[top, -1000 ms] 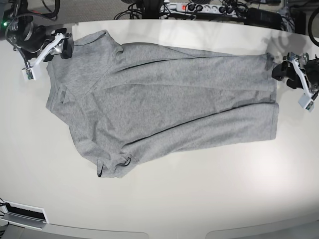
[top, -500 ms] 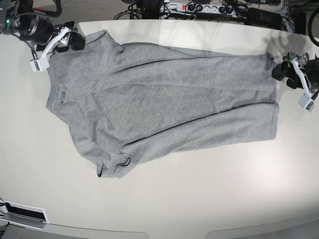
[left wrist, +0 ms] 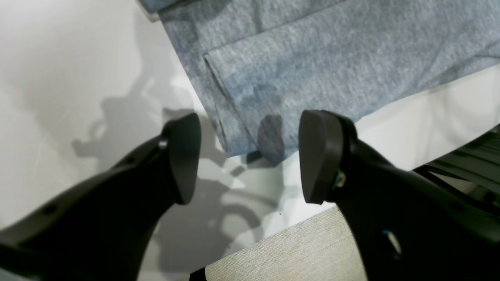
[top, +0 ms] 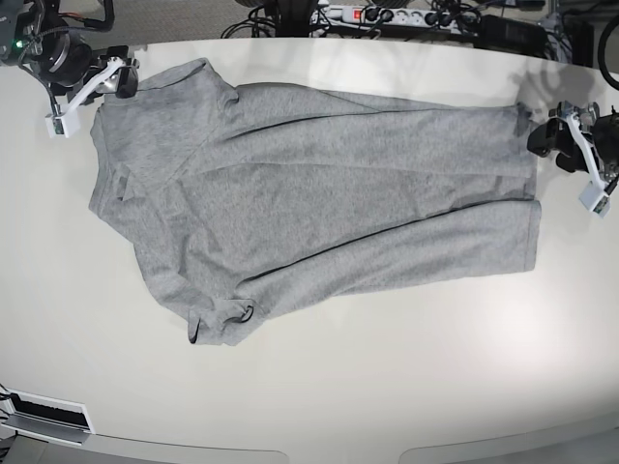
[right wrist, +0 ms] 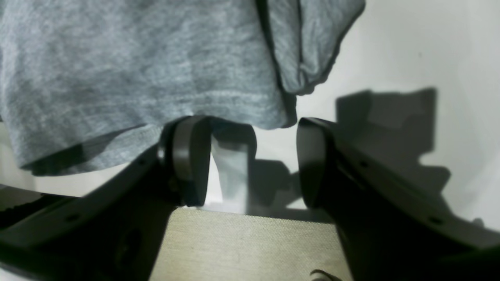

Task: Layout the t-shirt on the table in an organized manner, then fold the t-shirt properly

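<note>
Base view: you see the t-shirt spread lengthwise across the far half of the table, plain grey side up, no lettering showing.
Shirt layout: the body runs from your right-arm side to your left-arm side; a long fold line crosses it, and one sleeve end is bunched and curled at the near edge.
Left gripper: it sits just off the shirt's far corner on the base view's right; your left wrist view shows its jaws spread wide with nothing between them, the shirt corner lying just ahead of the fingertips.
Right gripper: it is at the shirt's far corner on the base view's left; in your right wrist view the jaws stand apart around bare table, with the cloth edge touching or just beyond the tips. You cannot tell whether one pad presses the fabric.
Background: a power strip and cables lie beyond the table's curved edge.
</note>
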